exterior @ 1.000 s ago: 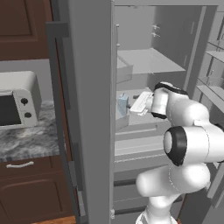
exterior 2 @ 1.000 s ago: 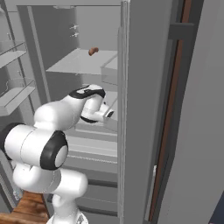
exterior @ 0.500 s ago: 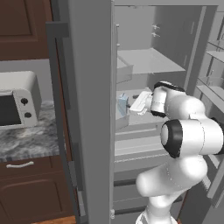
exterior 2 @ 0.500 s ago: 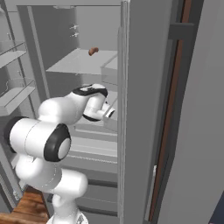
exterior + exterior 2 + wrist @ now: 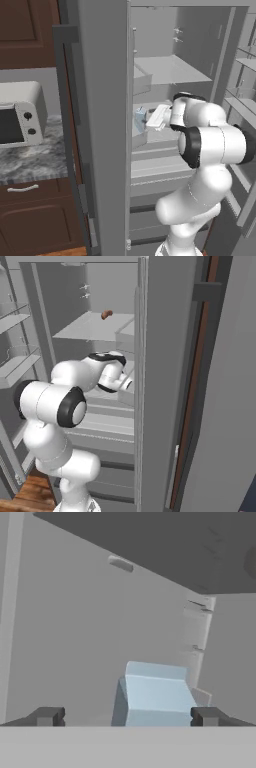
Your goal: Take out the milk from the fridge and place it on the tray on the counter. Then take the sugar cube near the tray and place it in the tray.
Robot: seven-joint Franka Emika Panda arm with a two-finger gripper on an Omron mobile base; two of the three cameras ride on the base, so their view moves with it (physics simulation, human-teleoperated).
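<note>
Fridge (image 5: pixel 170 75) interior: milk (image 5: pixel 156 694) ahead between spread fingertips of gripper (image 5: pixel 125 716).

Glossy white rounded arm (image 5: pixel 215 145) (black joint bands).

Fridge (image 5: pixel 102 100) door swung wide, interior reachable from the front. Gripper (image 5: pixel 125 716) spread to full width, fingertips (image 5: pixel 47 716) either side of the milk (image 5: pixel 156 694), open gap only on the left flank of the carton. Shelf underside close overhead in the hand view, limiting upward room. Fridge side wall just behind the milk (image 5: pixel 140 119). Small bin (image 5: pixel 141 84) on the inside of the open door, well clear. Brown lump (image 5: pixel 106 314) farther back on the upper shelf, apart
</note>
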